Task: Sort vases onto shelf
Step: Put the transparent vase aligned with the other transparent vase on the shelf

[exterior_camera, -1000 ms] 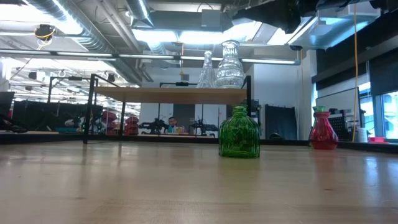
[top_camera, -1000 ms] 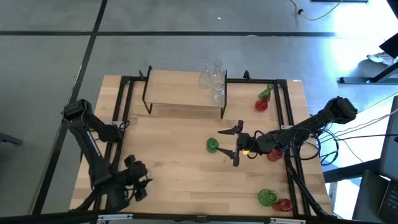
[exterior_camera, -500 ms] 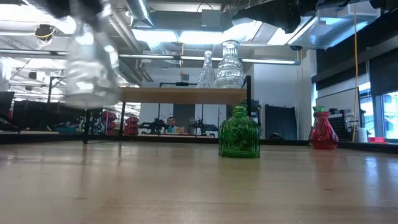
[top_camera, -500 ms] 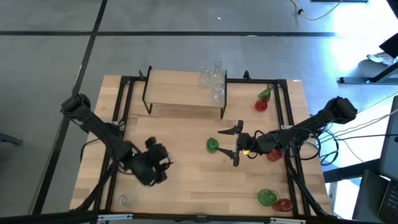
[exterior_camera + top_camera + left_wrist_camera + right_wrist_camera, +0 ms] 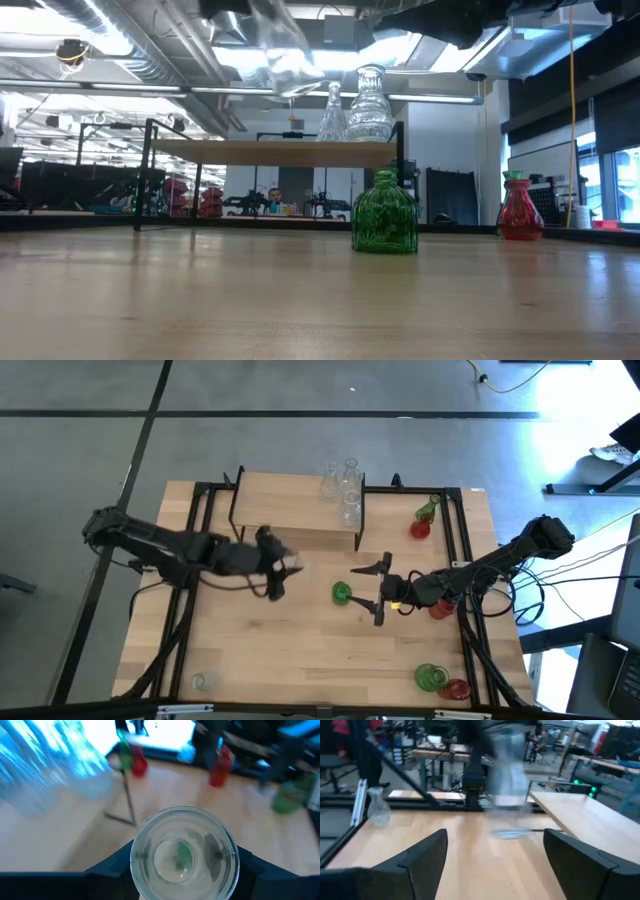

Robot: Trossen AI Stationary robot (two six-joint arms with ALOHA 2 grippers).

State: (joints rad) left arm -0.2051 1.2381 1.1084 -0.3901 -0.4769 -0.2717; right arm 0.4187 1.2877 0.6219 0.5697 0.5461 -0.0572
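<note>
Your left gripper (image 5: 275, 565) has its fingers clamped on a clear vase (image 5: 184, 852) — in the left wrist view you're looking into its round open mouth, a dark finger (image 5: 112, 864) hard against each side. In the high view that gripper sits over the table (image 5: 300, 660) just in front of the shelf (image 5: 290, 505), near the shelf's front edge and left of its front right leg. In the low view the held vase (image 5: 275, 55) is a blur up above shelf-top height, off the table.

Your right gripper (image 5: 380, 592) has its fingers spread wide and holds nothing. It sits to the right of the green vase (image 5: 342, 594), which stands on the table in front of the shelf's right end; the fingers flank the space beside it and touch nothing.

On the shelf: clear vases (image 5: 343, 488) clustered at the right end, close to the right edge. The rest of the shelf top to their left is bare wood — open room there.

Elsewhere, relative to the shelf: a red vase (image 5: 420, 528) and another green one (image 5: 428, 510) on the table to its right; one more green vase (image 5: 431, 678) with a red one (image 5: 458, 688) touching or nearly so at the table's front right corner; a clear vase (image 5: 203, 682) alone at the front left edge, well apart from the shelf.
</note>
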